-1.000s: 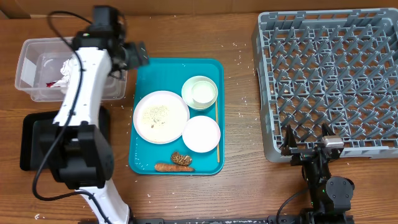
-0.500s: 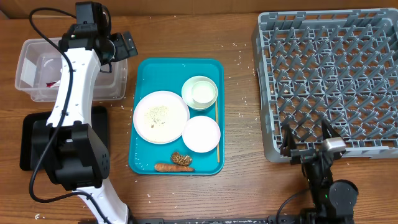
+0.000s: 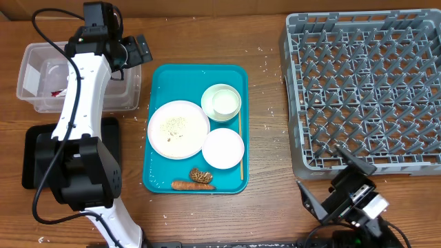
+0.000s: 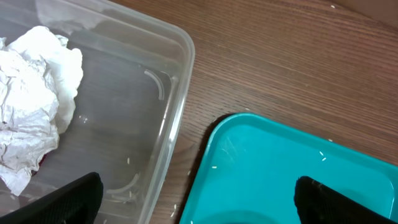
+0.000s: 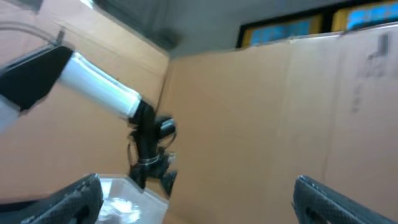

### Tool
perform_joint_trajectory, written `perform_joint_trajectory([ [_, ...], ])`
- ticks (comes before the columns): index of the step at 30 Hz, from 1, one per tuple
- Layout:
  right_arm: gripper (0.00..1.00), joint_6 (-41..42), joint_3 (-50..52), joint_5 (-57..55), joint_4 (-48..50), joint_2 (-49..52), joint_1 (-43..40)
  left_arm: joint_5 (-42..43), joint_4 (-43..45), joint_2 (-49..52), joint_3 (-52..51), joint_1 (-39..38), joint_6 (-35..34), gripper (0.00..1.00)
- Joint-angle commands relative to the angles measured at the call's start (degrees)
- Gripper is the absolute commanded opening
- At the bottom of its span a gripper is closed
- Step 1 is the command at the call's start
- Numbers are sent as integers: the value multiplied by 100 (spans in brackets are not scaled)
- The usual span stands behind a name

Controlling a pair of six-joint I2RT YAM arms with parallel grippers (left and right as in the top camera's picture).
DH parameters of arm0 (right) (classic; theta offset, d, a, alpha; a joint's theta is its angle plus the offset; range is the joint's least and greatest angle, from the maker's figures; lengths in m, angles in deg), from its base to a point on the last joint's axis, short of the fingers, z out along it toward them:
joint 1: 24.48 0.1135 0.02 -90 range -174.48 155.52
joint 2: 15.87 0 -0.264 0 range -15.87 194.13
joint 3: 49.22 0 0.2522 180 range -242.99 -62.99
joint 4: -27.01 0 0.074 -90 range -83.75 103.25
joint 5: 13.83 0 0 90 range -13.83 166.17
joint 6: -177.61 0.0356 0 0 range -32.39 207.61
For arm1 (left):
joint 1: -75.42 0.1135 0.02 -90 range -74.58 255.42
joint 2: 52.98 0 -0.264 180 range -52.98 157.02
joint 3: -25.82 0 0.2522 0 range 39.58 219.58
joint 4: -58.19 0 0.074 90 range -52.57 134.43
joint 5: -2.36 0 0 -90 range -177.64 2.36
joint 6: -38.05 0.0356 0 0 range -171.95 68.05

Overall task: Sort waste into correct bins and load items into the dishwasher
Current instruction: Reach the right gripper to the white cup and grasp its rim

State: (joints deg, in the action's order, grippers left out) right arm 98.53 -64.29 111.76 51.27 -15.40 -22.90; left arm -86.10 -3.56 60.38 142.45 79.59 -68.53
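The crumpled tissue (image 4: 34,118) lies in the clear tub (image 3: 41,47) with a bit of red wrapper (image 3: 60,91), so I judge that part sorted. Waiting on the teal tray (image 3: 165,176) are the plate (image 3: 196,141) with rice (image 3: 172,127), bowl (image 3: 221,102), small dish (image 3: 223,148), chopsticks (image 3: 241,148), carrot piece (image 3: 182,184) and brown lump (image 3: 202,176). The dish rack (image 3: 293,103) holds nothing. My left claw (image 4: 199,208) hovers spread and empty between tub and tray. The right claw (image 3: 329,180), spread too, points up beside the rack.
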Motion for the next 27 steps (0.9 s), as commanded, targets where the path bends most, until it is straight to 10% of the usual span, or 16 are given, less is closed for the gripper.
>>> perform_joint_trajectory([
  [1, 100, 413, -404, -654, -170, 59, 33, -26, 4, -129, 4, -7, -79, 100],
  [19, 100, -667, -6985, 999, -5772, 5919, 173, -26, 4, -129, 4, -7, -79, 100],
  [27, 100, -1858, -10456, -741, -9562, 9033, 1720, -26, 4, -129, 4, -7, -79, 100],
])
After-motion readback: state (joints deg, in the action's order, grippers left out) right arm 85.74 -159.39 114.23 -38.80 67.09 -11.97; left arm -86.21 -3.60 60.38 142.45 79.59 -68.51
